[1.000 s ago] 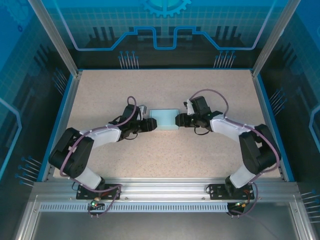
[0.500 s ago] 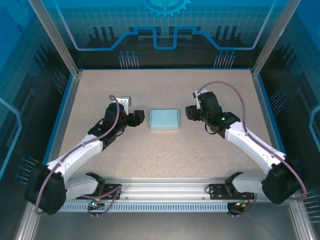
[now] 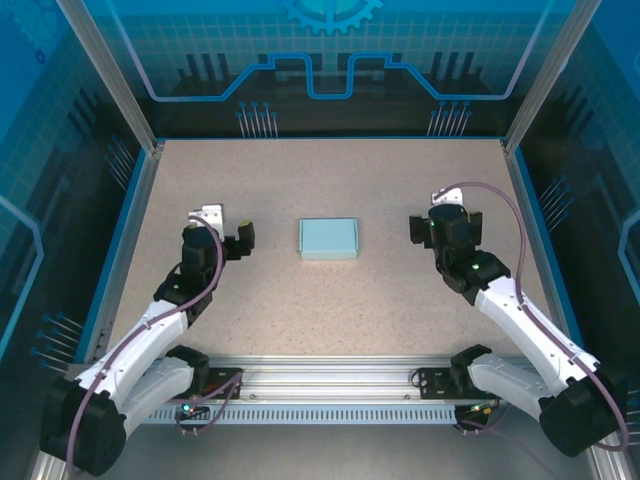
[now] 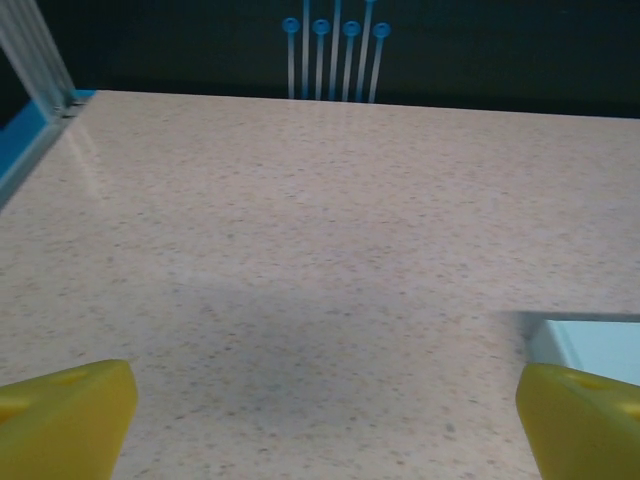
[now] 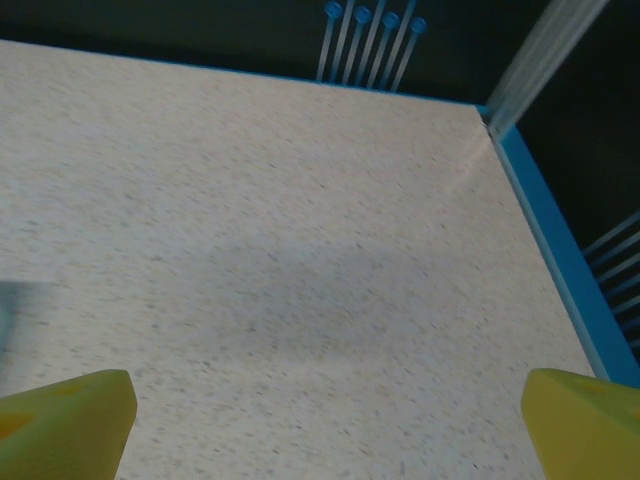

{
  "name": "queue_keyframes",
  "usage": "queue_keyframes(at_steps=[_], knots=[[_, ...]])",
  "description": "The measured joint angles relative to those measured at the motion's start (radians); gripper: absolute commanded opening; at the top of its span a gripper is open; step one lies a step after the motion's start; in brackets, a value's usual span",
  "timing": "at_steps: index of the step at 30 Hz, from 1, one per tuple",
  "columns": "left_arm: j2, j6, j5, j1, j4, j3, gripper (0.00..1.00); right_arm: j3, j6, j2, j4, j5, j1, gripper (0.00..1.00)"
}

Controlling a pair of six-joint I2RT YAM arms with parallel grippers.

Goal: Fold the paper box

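The paper box [image 3: 329,239] is a small flat pale aqua rectangle lying closed on the middle of the speckled table [image 3: 330,320]. My left gripper [image 3: 220,235] stands well to its left, apart from it, open with nothing between its yellow fingers [image 4: 70,415]. A corner of the box [image 4: 600,345] shows just above the right finger in the left wrist view. My right gripper [image 3: 445,224] is off to the box's right, also apart from it and open. Its yellow fingertips [image 5: 585,425] are spread wide over bare table.
A blue rim [image 3: 528,235] and aluminium frame posts [image 3: 105,75] bound the table on the left, right and back. Circuit-style lines are printed along the dark back wall. Both arm bases sit on the rail [image 3: 330,378] at the near edge.
Both grippers have let go of the box's ends, backed away outward to the left and right, and opened wide. The box stays in place.
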Motion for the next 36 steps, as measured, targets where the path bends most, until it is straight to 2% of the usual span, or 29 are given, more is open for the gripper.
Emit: queue_keyframes(at_steps=[7,13,20,25,29,36], knots=[[0.025,0.053,0.016,0.088,0.124,-0.083,0.99,-0.19,-0.041,-0.019,0.183,-0.029,-0.079,1.0],[0.213,0.111,0.101,0.129,0.299,-0.143,0.99,-0.332,-0.071,0.065,0.383,-0.119,-0.148,1.0],[0.427,0.119,0.251,0.196,0.538,-0.159,0.99,-0.37,-0.108,0.201,0.618,-0.218,-0.159,1.0],[0.488,0.127,0.313,0.222,0.637,-0.156,0.99,-0.379,-0.142,0.276,0.746,-0.286,-0.176,1.0],[0.623,0.135,0.344,0.224,0.836,-0.172,0.99,-0.391,-0.173,0.301,0.838,-0.353,-0.188,1.0],[0.664,0.126,0.384,0.263,0.826,-0.137,0.99,-0.43,-0.227,0.325,0.997,-0.464,-0.222,1.0]])
